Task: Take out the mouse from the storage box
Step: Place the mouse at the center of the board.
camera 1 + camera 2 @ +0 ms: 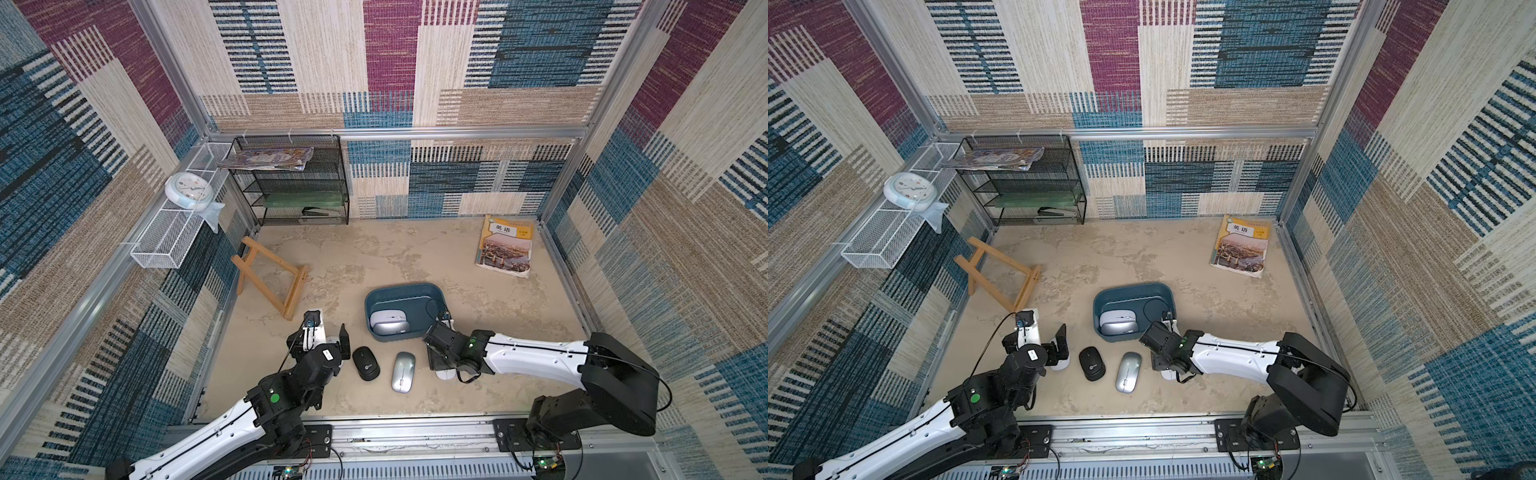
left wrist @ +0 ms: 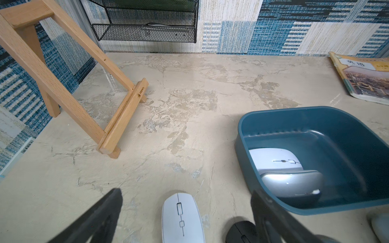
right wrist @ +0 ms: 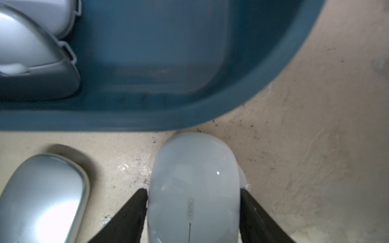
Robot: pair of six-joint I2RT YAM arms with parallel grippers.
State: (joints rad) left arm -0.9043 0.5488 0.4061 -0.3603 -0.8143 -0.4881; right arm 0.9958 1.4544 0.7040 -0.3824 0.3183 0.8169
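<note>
Storage box [image 1: 409, 296]: two mice [image 1: 390, 322]. Table [image 1: 374, 249]: four mice.

I have the storage box [image 1: 404, 286] mid-counter [image 1: 374, 249]. In its near-left corner the rear mouse [image 2: 273, 158] lies behind the front mouse [image 2: 292, 183]. Before the box runs a row: leftmost mouse [image 2: 182, 218] under my left fingers [image 2: 101, 216], second mouse [image 1: 366, 363], third mouse [image 1: 403, 372], rightmost mouse [image 3: 193, 189] between my right fingers [image 3: 130, 216]. The easel [image 1: 270, 278] stands left, the rack [image 1: 299, 183] back-left, the textbook [image 1: 505, 245] back-right.
</note>
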